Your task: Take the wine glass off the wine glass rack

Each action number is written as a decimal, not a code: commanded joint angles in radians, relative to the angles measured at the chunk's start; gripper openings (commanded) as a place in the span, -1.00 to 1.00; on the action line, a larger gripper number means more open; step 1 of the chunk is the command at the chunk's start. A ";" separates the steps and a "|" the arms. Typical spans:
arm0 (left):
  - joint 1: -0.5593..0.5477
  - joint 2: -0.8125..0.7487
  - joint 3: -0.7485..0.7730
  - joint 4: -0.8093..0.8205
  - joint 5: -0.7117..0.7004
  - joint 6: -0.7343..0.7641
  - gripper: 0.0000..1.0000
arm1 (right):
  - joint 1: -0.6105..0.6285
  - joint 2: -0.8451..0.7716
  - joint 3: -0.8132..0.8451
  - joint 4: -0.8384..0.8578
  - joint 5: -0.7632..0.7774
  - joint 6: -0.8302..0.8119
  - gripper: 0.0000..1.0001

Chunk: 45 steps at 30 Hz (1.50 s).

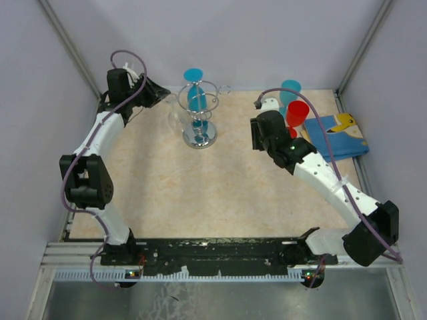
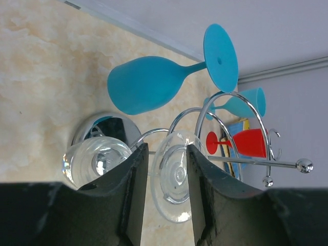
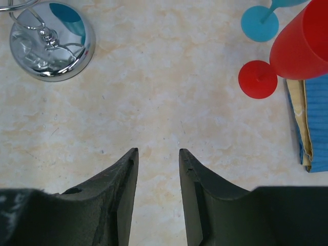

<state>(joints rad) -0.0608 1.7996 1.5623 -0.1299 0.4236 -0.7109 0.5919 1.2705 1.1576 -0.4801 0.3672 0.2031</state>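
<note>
The left pincer [image 2: 166,154] stands partly apart with one jaw on each side of the clear glass [image 2: 174,177], the task's thing, which hangs on the rack [image 1: 200,137] right at its tips. Whether the pads touch it I cannot tell. Just outside one jaw hangs the bowl of the same clear glass [image 2: 95,161]. Beyond the tips the blue glass [image 2: 146,84] hangs bowl-down, its foot caught above the wire loops. I judge the rack holds every glass this way, so the clear one must slide out along its loop rather than drop straight down. Every glass looks empty. The right pincer [image 3: 158,154] hovers over the worktop [image 3: 169,77], well aside from the rack, part open with nothing between its jaws, probably to stay out of the way. Ahead and to its right stand a red glass [image 3: 302,46] and a teal glass [image 3: 260,23], off the rack.
</note>
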 commanded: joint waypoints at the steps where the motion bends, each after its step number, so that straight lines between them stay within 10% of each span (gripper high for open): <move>1: 0.004 -0.018 -0.015 0.038 0.036 -0.023 -0.17 | 0.003 -0.035 0.008 0.035 0.040 -0.017 -0.23; 8: 0.005 -0.042 -0.044 0.003 0.019 -0.019 -0.09 | 0.003 -0.046 0.005 0.044 0.036 -0.017 -0.21; 27: 0.005 -0.084 -0.033 -0.032 0.012 0.001 -1.00 | 0.004 -0.040 -0.004 0.049 0.045 -0.019 -0.18; 45: 0.007 -0.164 0.075 -0.224 -0.227 0.192 -1.00 | 0.003 -0.049 -0.018 0.063 0.039 -0.025 -0.18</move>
<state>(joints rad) -0.0544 1.6932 1.5810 -0.2909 0.3054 -0.6067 0.5919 1.2613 1.1324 -0.4610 0.3958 0.1879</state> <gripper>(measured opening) 0.025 0.409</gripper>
